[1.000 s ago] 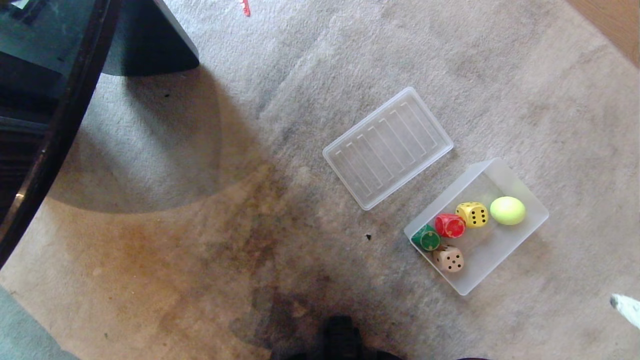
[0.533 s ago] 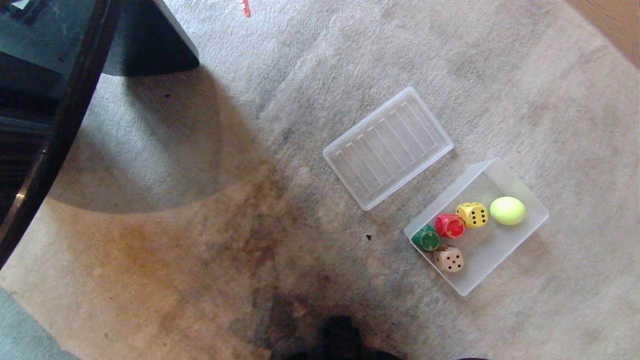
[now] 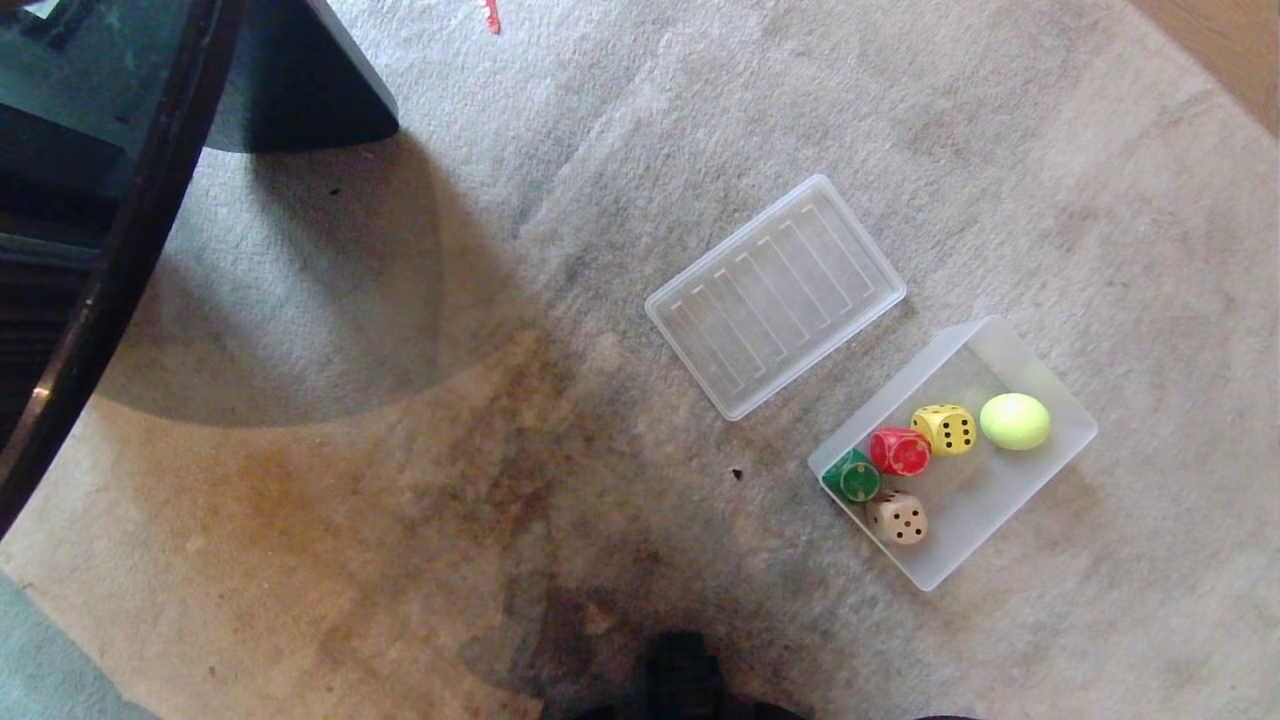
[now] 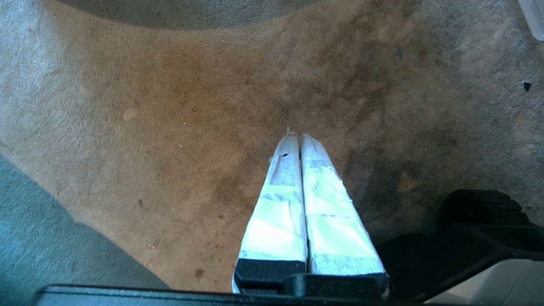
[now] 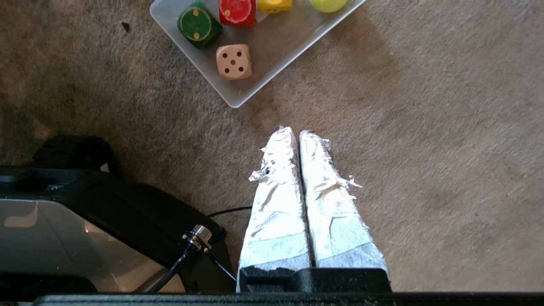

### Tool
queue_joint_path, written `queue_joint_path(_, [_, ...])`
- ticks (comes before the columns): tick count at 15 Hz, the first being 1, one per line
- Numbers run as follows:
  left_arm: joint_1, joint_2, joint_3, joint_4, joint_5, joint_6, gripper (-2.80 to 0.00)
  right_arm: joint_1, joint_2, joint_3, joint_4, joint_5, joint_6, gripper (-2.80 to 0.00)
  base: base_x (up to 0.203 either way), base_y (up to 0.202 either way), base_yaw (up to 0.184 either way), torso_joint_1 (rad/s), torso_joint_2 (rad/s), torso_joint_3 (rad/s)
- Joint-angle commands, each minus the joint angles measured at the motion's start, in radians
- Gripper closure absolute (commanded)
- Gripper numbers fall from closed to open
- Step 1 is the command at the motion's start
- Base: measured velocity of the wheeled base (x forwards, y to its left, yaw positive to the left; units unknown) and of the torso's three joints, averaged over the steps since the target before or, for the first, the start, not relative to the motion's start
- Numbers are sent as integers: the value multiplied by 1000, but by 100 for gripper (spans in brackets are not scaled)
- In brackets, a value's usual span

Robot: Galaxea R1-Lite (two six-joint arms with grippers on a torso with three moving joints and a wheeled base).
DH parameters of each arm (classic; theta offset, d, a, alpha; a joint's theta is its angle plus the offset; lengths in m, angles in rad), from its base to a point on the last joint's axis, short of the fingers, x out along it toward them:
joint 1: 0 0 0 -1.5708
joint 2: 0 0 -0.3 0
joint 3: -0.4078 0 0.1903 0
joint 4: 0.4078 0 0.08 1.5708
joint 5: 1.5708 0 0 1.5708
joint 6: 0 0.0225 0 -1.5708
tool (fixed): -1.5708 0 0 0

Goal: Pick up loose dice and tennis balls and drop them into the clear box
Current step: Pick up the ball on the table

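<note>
Though diagonal, clear box [image 3: 1040, 470] (lidless)

head view: neither claw in frame; dark furniture [image 3: 120, 200] cut off at upper left; red scrap [image 3: 490, 15] cut by top edge, too small to identify | right wrist view: clear box [image 5: 238, 100], red die [image 5: 236, 12], yellow die [image 5: 275, 5], tennis ball [image 5: 328, 4] cropped by top edge | left wrist view: clear plastic corner [image 4: 534, 17] cut off at upper right
</note>
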Motion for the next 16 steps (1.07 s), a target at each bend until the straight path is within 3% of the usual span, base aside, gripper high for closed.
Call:
queue_joint_path(1, [0,0,2,2,1,0,0,0,-8,2,2,-3,6,0,0,0,0,0,0,0])
queue_joint_path(16, [0,2,2,0,1,0,0,0,-8,1,0,0,1,0,0,0,0,0,0,0])
